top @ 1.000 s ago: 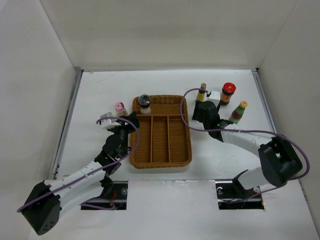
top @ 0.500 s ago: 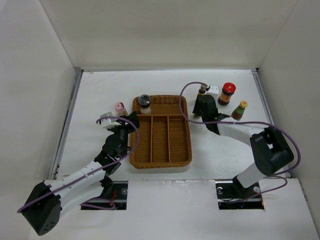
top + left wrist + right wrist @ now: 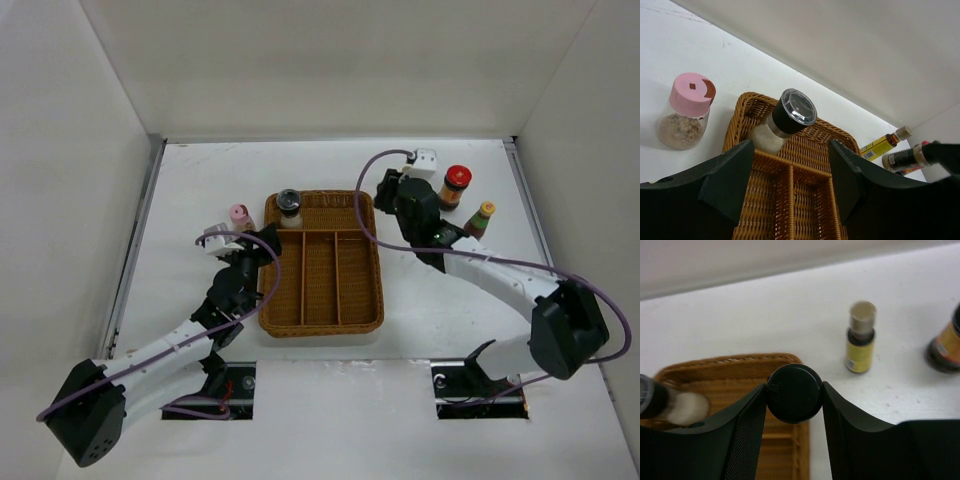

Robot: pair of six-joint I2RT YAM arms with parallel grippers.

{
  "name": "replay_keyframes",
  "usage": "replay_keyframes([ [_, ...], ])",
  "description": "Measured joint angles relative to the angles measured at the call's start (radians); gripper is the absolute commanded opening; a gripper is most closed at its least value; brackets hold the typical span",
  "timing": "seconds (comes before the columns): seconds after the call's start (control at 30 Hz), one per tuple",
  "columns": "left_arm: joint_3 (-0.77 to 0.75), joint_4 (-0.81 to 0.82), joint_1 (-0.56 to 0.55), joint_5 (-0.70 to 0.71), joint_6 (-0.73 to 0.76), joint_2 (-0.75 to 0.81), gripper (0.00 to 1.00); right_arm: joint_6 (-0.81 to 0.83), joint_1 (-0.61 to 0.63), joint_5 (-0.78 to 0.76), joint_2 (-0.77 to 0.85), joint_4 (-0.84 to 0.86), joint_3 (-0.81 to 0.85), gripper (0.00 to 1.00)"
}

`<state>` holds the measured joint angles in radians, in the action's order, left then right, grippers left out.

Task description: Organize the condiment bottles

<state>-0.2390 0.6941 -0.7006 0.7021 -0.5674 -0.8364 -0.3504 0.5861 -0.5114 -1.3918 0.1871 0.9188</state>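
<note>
The right gripper (image 3: pixel 395 192), clamped on a small bottle with a round black cap (image 3: pixel 793 392), has lifted since a second ago from the table just right of the tray, beside the yellow-labelled bottle, to by the upper right corner of the brown wicker divided tray (image 3: pixel 320 326). In the top view its arm now hides the pale-capped yellow-labelled bottle (image 3: pixel 861 337), which stands on the white table (image 3: pixel 420 320) near the red-lidded dark jar (image 3: pixel 455 186). The left gripper (image 3: pixel 790 149) stays spread wide and empty at the tray's left rim, facing the grey-lidded jar of white grains (image 3: pixel 785 117) in the tray's upper left corner, with the pink-capped jar (image 3: pixel 685 110) on the table just left of the tray.
</note>
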Motion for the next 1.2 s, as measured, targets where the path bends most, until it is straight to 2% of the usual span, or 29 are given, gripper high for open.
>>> replay_keyframes([
  [0.13,0.000,0.006,0.000,0.000,-0.002,0.000,0.60,0.004,0.043,0.029,-0.040,0.009,0.105,0.40],
  [0.37,0.004,0.006,0.006,-0.004,-0.006,0.032,0.60,-0.015,0.102,0.085,-0.259,0.029,0.274,0.39],
  [0.7,0.025,0.013,0.007,-0.005,-0.013,0.050,0.61,-0.033,0.161,0.113,-0.487,0.026,0.372,0.41],
  [0.8,0.030,0.013,0.013,-0.006,-0.016,0.056,0.61,-0.038,0.167,0.113,-0.518,0.025,0.380,0.44],
  [0.9,0.030,0.014,0.013,-0.006,-0.017,0.056,0.61,-0.040,0.169,0.112,-0.540,0.023,0.384,0.53],
  [1.07,0.030,0.014,0.013,-0.006,-0.018,0.056,0.61,-0.050,0.169,0.113,-0.543,0.026,0.384,0.61],
  [1.2,0.030,0.014,0.015,-0.006,-0.019,0.054,0.61,-0.053,0.169,0.113,-0.539,0.026,0.383,0.65],
])
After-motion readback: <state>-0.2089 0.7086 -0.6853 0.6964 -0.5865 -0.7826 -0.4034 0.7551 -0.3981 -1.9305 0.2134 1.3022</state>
